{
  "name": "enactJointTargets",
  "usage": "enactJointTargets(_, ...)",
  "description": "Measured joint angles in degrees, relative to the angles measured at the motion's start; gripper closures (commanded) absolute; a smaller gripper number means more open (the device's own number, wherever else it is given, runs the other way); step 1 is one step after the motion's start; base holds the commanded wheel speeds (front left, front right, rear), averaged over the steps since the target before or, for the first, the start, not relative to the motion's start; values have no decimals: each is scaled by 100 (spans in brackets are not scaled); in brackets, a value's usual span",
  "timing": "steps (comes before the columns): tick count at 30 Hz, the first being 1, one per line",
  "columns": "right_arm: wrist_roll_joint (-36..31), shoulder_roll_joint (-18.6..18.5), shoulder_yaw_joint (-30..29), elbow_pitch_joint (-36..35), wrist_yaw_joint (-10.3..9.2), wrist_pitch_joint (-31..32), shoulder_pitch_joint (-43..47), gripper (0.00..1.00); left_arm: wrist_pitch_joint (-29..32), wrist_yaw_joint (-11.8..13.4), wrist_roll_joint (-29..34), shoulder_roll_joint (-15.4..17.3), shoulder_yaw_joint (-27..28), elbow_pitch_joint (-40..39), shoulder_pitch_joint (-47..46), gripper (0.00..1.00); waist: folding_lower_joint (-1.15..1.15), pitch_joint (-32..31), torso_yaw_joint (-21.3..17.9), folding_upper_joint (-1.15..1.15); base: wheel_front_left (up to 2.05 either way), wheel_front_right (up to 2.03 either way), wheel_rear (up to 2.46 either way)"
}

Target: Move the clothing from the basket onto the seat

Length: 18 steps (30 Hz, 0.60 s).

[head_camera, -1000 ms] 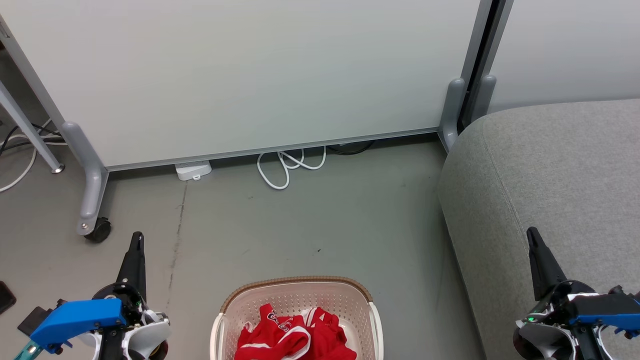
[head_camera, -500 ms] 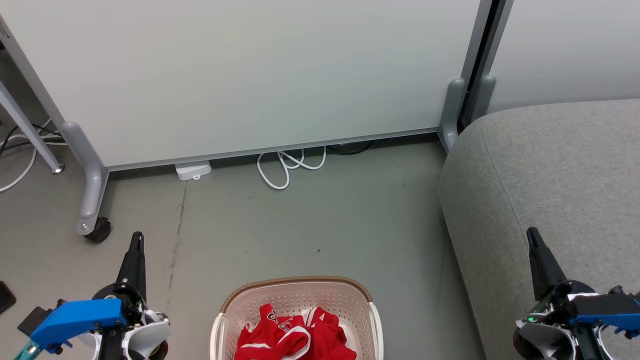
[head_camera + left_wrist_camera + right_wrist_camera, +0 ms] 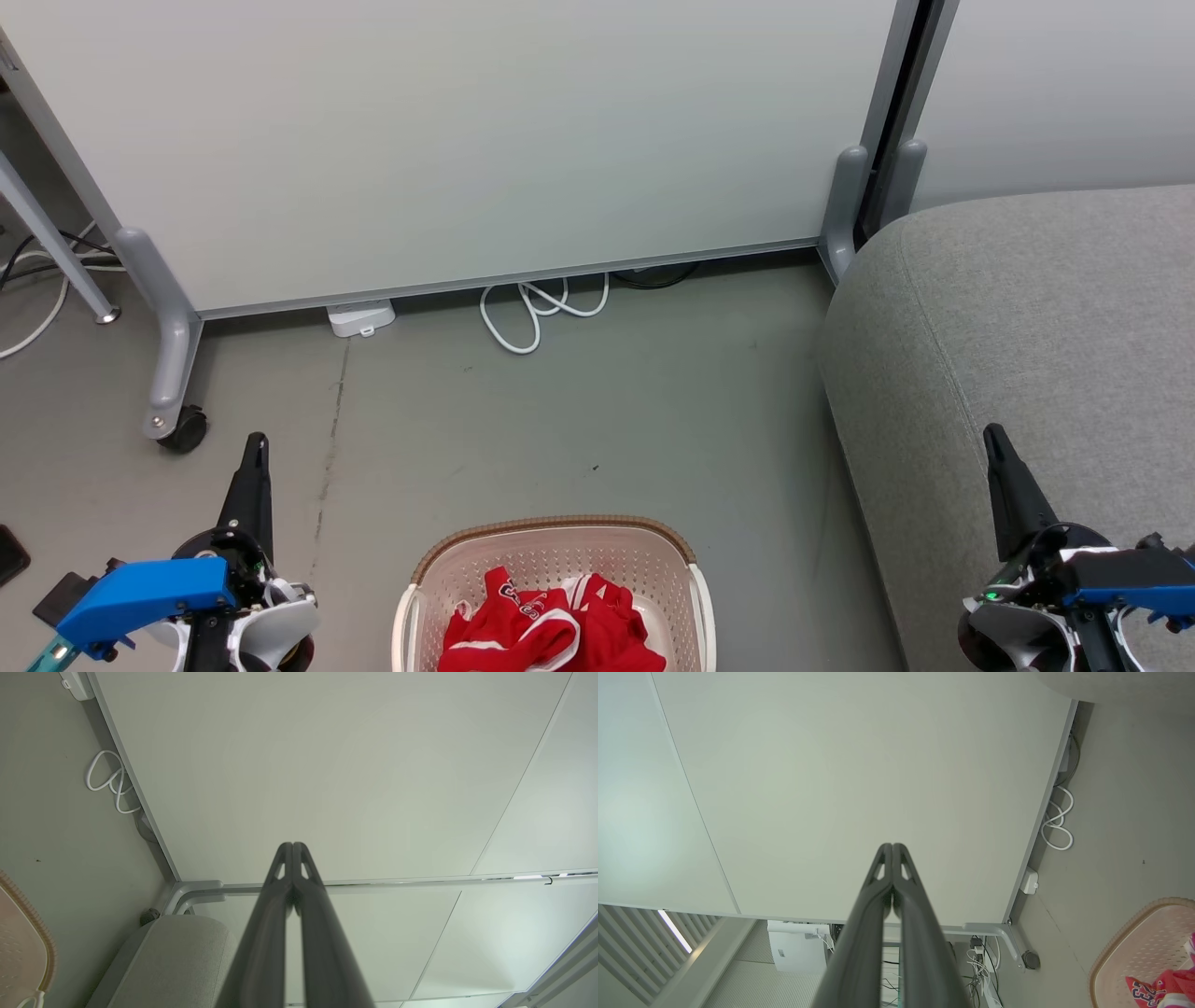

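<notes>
The robot's left gripper (image 3: 254, 446) sits at the lower left of the head view and the right gripper (image 3: 995, 439) at the lower right. Both point up and away from the robot and neither is holding anything. The wrist cams make it pretty plain: the left fingers (image 3: 275, 891) are pressed together right up to the tips, and the right fingers (image 3: 873, 891) are the same, tips touching with just the little slots behind them showing. The basket (image 3: 555, 523) is on the floor (image 3: 607, 420) at the bottom middle, between the two grippers and apart from both, with its near half cut off by the frame edge. The clothing (image 3: 551, 630) is inside it, a bunched red heap with white trim. There's some dark lettering on it, but it's too small to read, and it's hard to tell whether that's one garment or several. The seat (image 3: 1027, 308) is off to the basket's right, near it but not touching, with a strip of floor between them. In the head view the right gripper lines up over the seat's front part. Behind all that stands a pale partition panel (image 3: 467, 140) on grey feet, one with a caster (image 3: 184, 429), and a white cable (image 3: 537, 313) is looped on the floor at its base, next to a small white box (image 3: 359, 317).
</notes>
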Motion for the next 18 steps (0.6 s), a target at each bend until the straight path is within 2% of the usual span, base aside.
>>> enactJointTargets(18,0,0,0,0,0,-1,0,100,0,0,0,0,0,0,0,100,0,0,0,0,0,0,0)
